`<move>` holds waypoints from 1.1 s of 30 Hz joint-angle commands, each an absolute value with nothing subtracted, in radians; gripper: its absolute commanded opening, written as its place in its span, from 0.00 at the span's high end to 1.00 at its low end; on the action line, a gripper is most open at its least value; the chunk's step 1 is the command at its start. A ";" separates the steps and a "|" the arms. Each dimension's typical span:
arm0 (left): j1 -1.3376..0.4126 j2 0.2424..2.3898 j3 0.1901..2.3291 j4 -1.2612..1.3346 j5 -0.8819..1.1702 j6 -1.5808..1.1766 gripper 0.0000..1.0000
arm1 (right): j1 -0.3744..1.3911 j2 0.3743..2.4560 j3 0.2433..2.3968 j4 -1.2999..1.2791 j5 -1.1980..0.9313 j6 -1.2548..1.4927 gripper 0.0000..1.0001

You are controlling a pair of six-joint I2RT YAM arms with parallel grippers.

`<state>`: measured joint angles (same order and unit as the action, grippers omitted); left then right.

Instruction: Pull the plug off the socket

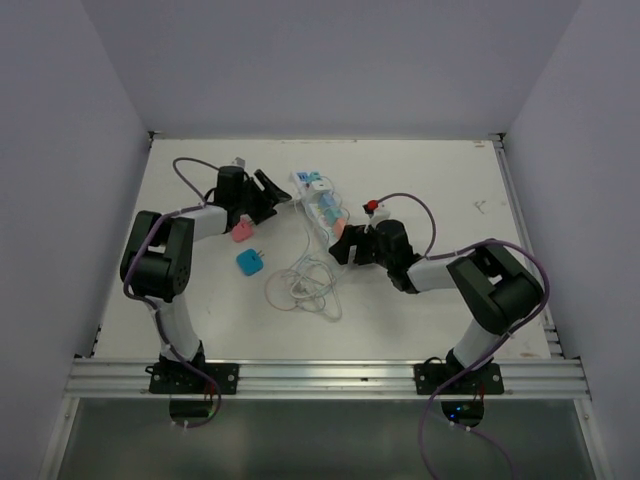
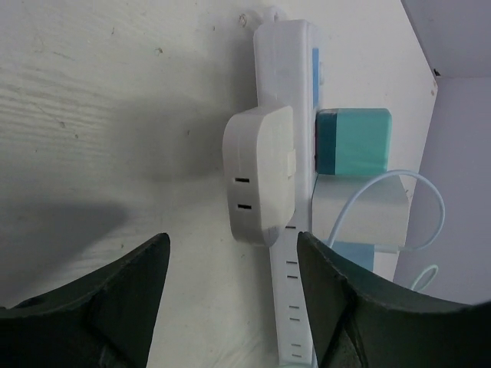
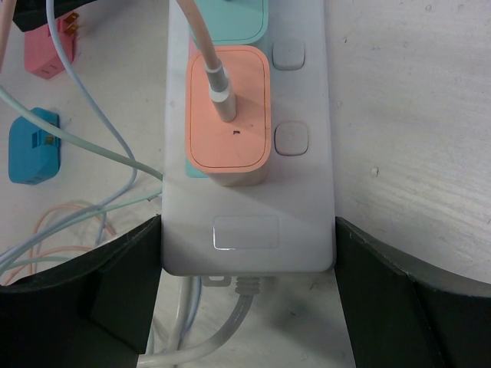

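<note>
1. Nearest my left wrist camera, the left gripper (image 2: 230, 253) has its two dark fingers spread wide, with nothing between them and nothing touched.
2. Just ahead of that gap sits the white plug (image 2: 261, 172), seated in the side of the socket (image 2: 284, 61). A teal plug (image 2: 353, 142) is on the socket's other face.
3. On the right wrist view, the right gripper (image 3: 247, 226) straddles the cable end of the socket. Its jaws are wide but lie against both long sides, so I read that as a hold on it.
4. An orange plug (image 3: 228, 115) with a cable in it stands just beyond those fingers.
5. From above, the socket (image 1: 325, 210) lies mid-table, angled away to the left.
6. The left arm (image 1: 160, 260) rises from its base, bends at the elbow and reaches forward and right toward the socket's far end.
7. The right arm (image 1: 495, 285) bends the same way and reaches left to the near end.
8. A pink plug (image 1: 242, 233), a blue plug (image 1: 250, 262) and loose cables (image 1: 305, 285) lie between the arms.
</note>
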<state>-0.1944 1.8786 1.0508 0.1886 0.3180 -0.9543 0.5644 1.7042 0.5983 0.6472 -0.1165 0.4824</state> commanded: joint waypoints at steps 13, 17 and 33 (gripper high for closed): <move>-0.192 2.042 1.184 0.377 0.393 -1.003 0.50 | 0.575 1.781 0.589 0.529 -0.170 0.502 1.00; -0.180 2.046 1.131 0.471 0.428 -1.046 0.61 | 0.575 1.789 0.591 0.531 -0.169 0.502 1.00; -0.135 1.999 0.940 0.750 0.488 -1.190 0.94 | 0.575 1.796 0.578 0.529 -0.106 0.526 1.00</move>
<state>-0.1558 2.0415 0.9989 0.6247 0.4465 -1.1259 0.5709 1.7409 0.6117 0.6949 -0.1410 0.4789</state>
